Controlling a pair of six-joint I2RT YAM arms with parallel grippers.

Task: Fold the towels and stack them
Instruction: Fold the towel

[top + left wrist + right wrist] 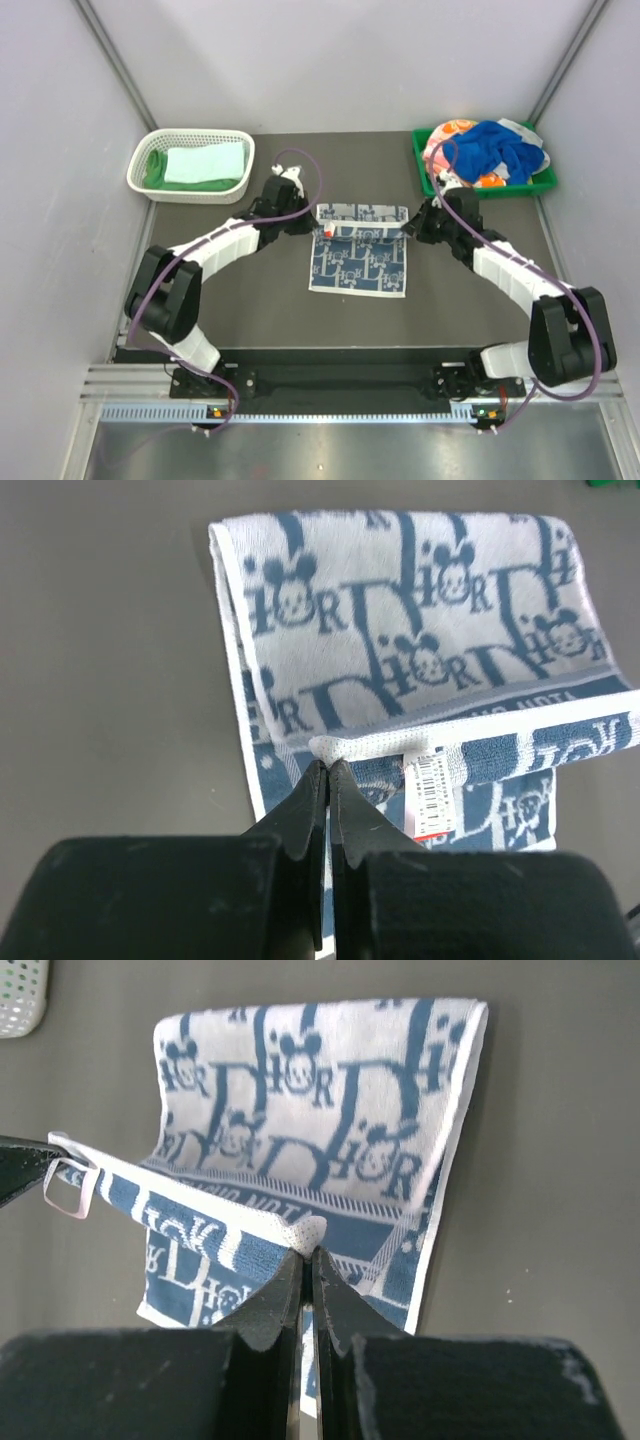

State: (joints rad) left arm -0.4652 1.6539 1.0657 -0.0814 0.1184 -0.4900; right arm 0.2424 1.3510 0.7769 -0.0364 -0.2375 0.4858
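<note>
Pinching tight, the left gripper [328,765] clamps one corner of the blue-and-white towel [420,610], and the right gripper [305,1250] clamps the other corner of the same edge. That edge runs left to right between them, raised over the far part of the cloth, which lies flat mid-table [260,300]. Large letters D, I, O, R repeat among cartoon mouse faces. A barcode tag [432,792] sits at the hem.

Looks like a robot lab cell: bare pale walls [330,60], dark table [260,305] under left claw [312,225] and right claw [405,228], aluminium rail [120,385] well behind both.
</note>
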